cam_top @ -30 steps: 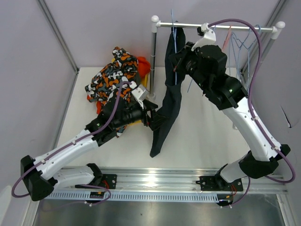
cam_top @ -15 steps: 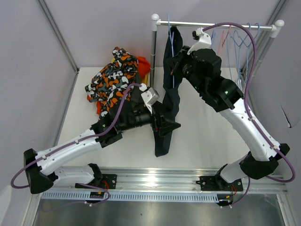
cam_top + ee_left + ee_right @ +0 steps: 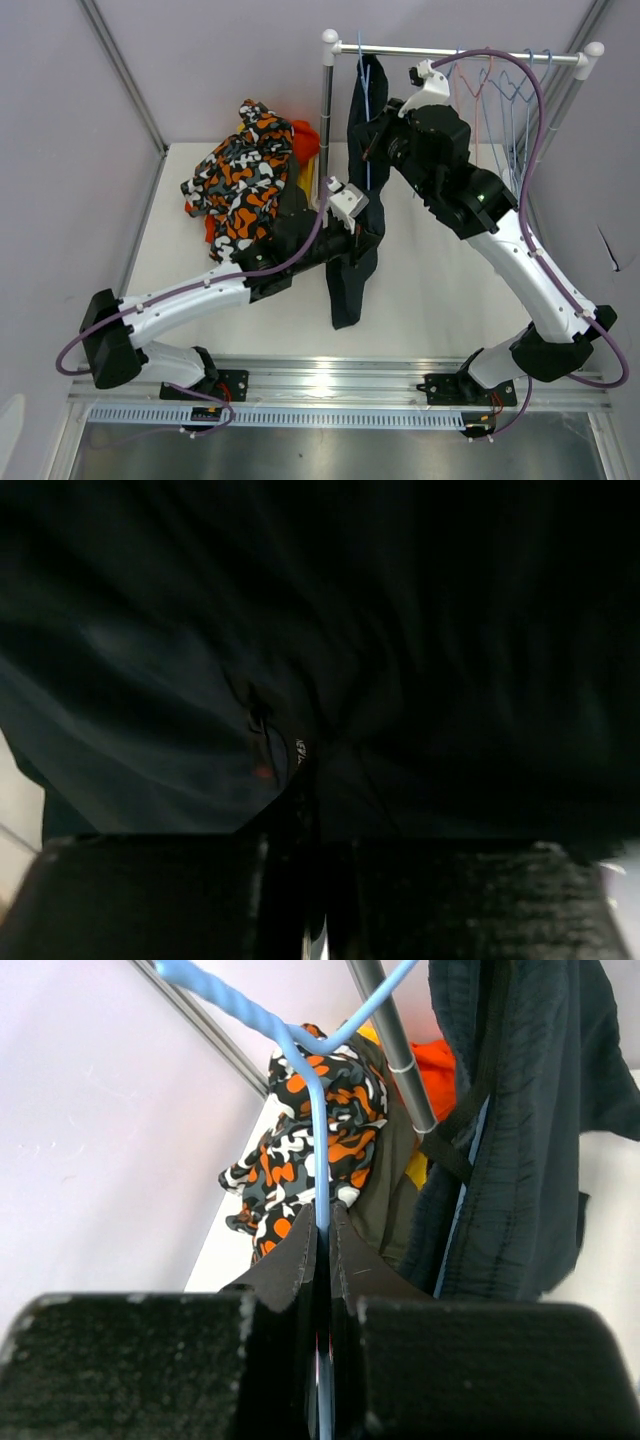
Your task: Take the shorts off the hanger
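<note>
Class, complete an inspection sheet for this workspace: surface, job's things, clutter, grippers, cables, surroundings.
Surface: white table, no spills seen.
Job's things: navy shorts hanging on blue hanger from clothes rail; camouflage shorts and orange-red shorts piled far left.
Clutter: empty hangers on the clothes rail.
Grippers: left gripper shut on the navy shorts; right gripper shut on the blue hanger.
Cables: purple cables run along both arms.
Surroundings: pale walls; mounting track at the near edge.
</note>
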`<state>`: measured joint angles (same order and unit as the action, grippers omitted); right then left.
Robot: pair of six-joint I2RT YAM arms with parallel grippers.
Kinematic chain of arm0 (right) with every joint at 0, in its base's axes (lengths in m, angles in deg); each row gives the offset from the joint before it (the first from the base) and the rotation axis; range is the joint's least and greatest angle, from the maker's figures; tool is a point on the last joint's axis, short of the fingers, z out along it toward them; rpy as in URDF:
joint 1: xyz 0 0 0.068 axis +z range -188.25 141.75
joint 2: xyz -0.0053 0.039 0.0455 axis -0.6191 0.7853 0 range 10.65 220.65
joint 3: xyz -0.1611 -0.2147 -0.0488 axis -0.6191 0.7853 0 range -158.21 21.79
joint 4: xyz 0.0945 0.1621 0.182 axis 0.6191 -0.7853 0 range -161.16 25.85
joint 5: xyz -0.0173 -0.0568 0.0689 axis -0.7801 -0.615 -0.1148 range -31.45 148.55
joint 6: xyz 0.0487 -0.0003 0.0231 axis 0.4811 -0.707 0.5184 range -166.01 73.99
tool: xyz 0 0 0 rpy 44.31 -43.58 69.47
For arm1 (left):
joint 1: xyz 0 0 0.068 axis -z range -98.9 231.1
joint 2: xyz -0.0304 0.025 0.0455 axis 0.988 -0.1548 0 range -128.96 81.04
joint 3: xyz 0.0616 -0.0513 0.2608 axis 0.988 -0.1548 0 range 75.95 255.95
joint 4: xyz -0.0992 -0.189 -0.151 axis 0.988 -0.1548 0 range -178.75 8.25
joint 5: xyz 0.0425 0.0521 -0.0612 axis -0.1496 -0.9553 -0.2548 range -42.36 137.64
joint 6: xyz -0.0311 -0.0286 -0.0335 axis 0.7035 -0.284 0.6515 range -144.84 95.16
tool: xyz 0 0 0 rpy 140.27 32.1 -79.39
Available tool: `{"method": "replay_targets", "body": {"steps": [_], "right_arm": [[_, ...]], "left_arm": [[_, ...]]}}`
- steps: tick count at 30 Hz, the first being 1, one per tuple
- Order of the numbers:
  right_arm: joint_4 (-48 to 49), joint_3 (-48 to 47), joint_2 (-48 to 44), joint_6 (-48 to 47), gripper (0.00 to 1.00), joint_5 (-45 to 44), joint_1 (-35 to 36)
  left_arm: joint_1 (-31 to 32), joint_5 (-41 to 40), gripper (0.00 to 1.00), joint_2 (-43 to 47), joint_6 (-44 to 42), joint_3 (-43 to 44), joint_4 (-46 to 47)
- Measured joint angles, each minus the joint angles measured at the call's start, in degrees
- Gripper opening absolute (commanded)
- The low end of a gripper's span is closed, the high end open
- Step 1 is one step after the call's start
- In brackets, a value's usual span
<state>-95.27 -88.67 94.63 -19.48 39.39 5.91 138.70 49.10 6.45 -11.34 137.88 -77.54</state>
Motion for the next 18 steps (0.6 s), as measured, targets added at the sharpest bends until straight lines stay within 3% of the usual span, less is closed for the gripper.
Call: {"method": "replay_targets", "body": {"steps": [3, 7, 13, 18], "right_arm": [[-0.3, 0.2, 0.0, -0.3, 0.0, -0.6, 0.0], [-0.5, -0.4, 0.0, -1.0, 0.0, -1.6, 0.0], [-5.6, -7.1, 1.6, -2.2, 0.0, -1.9, -0.2], [-6.7, -8.3, 1.4, -2.2, 0.0, -2.1, -1.0]], "left_arm": [[0.2, -3.1, 0.0, -2.3, -0.5, 1.3, -0.1], [2.6, -6.4, 0.0, 1.2, -0.2, -1.8, 1.3], [16.7, -14.5, 0.0, 14.0, 1.3, -16.7, 7.3], [20.1, -19.3, 0.0, 14.1, 2.6, -19.8, 6.3]]}}
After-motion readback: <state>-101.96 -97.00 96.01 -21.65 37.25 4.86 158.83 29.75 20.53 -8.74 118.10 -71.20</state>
